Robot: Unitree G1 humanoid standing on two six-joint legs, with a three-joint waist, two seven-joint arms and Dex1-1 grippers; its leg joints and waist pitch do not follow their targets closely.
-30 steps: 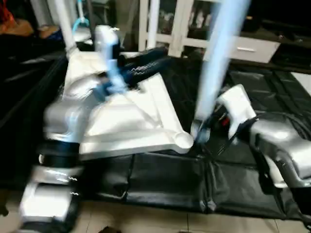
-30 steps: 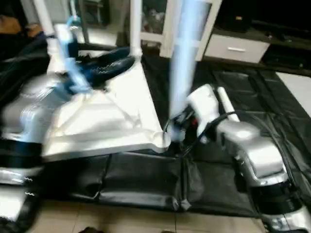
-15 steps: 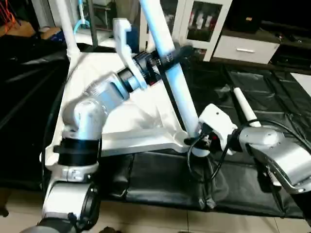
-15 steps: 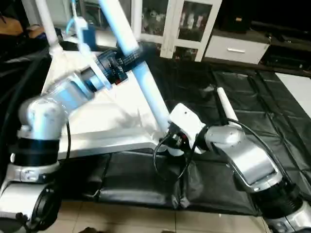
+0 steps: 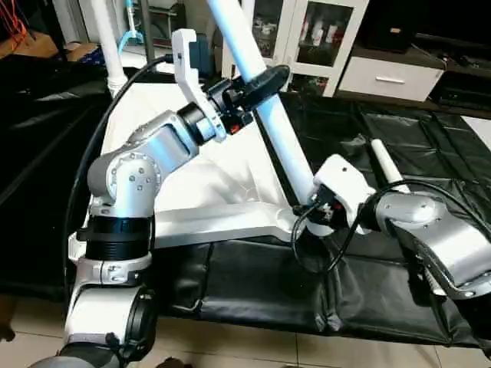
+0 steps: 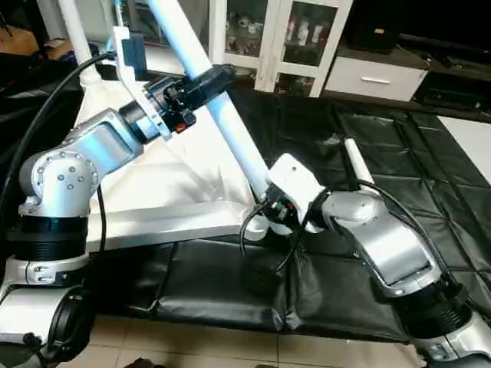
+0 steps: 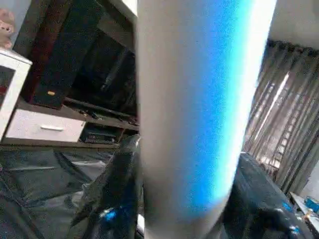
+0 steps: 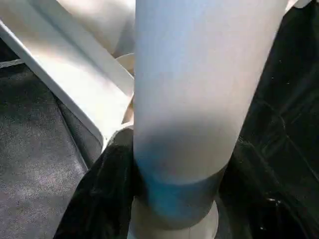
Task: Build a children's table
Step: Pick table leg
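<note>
The white tabletop [image 5: 207,180] lies underside up on the black cover. One long white leg [image 5: 280,146] leans up toward the far left, its foot at the near right corner socket [image 6: 257,226]. My right gripper [image 5: 311,207] is shut on the leg just above the socket; its black fingers [image 8: 99,199] press on the tube [image 8: 199,89]. My left gripper [image 5: 265,83] is starting to close on the same leg higher up, with a finger [image 7: 114,194] on each side of the tube [image 7: 194,99]. A second leg [image 5: 107,46] stands upright in the far left corner.
Another white leg [image 5: 383,165] lies loose on the black cover behind my right forearm. A white glass-door cabinet [image 5: 307,38] and a drawer unit [image 5: 387,77] stand behind. The cover's front edge meets tiled floor [image 5: 268,349]. A black cable [image 5: 84,184] loops beside my left arm.
The leg has tipped from nearly upright to leaning toward the far left. My left arm moved only a little, and its gripper is starting to close on the leg. The right grip stayed low.
</note>
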